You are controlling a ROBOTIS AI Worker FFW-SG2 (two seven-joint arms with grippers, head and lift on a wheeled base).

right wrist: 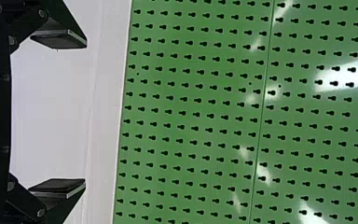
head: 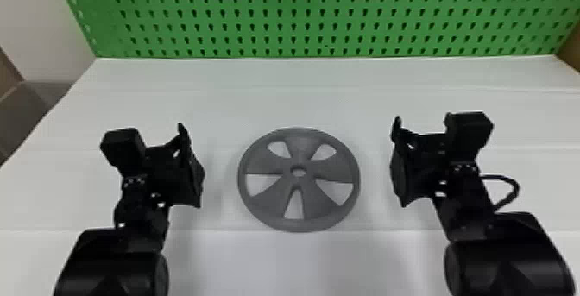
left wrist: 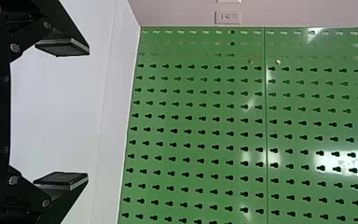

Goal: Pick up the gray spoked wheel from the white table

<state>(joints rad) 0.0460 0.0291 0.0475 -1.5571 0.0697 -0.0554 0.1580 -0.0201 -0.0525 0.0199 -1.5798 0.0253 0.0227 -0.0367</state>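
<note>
The gray spoked wheel (head: 297,204) lies flat on the white table (head: 302,96), between the two arms in the head view. To its left is my left gripper (head: 190,161), apart from it; my right gripper (head: 399,161) stands on the other side, also not touching. In the left wrist view my left gripper (left wrist: 86,114) is open, its two black fingers wide apart with nothing between them. The right wrist view has my right gripper (right wrist: 85,113) open in the same way, holding nothing.
A green pegboard (head: 302,14) rises along the table's back edge. Bare white tabletop surrounds the wheel, with a gap on each side between its rim and the grippers. The table's left edge slants beyond the left arm.
</note>
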